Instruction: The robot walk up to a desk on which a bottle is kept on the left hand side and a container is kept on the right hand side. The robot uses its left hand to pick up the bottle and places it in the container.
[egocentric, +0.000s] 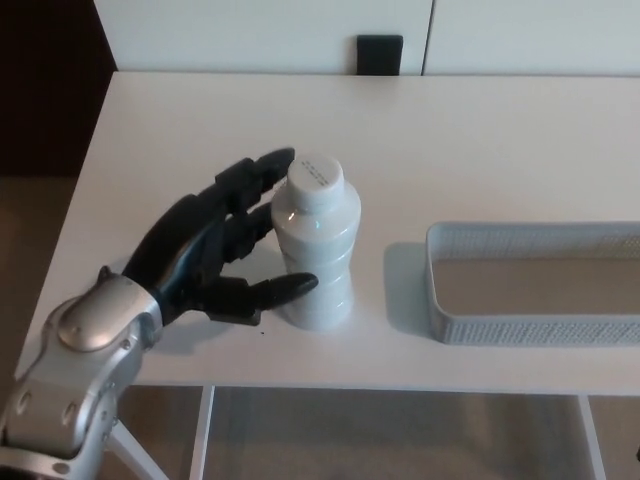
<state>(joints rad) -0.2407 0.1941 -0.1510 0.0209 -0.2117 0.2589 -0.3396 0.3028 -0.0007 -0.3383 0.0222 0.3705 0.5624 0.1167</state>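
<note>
1. A white, ribbed plastic bottle (315, 243) with a flat white cap stood upright on the white rectangular desk (480, 140), close to the desk's front edge and somewhat toward its left side.
2. The robot's black left hand (215, 250), on a silver-grey wrist, reached in from the desk's front left corner and lay against the bottle's left side.
3. Its fingers (255, 175) were spread wide: the two thick ones stretched up beside the bottle's shoulder and cap, while the thumb (275, 291) pointed across the lower front of the bottle.
4. The fingers looked to be touching or just beside the bottle, and the hand was not closed around it.
5. A pale grey mesh container (520, 325), a shallow rectangular tray, sat near the front edge on the desk's right side, cut off by the picture's right edge, apart from the bottle.
6. A small black square object (380, 54) showed just beyond the desk's back edge, against a white wall panel.
</note>
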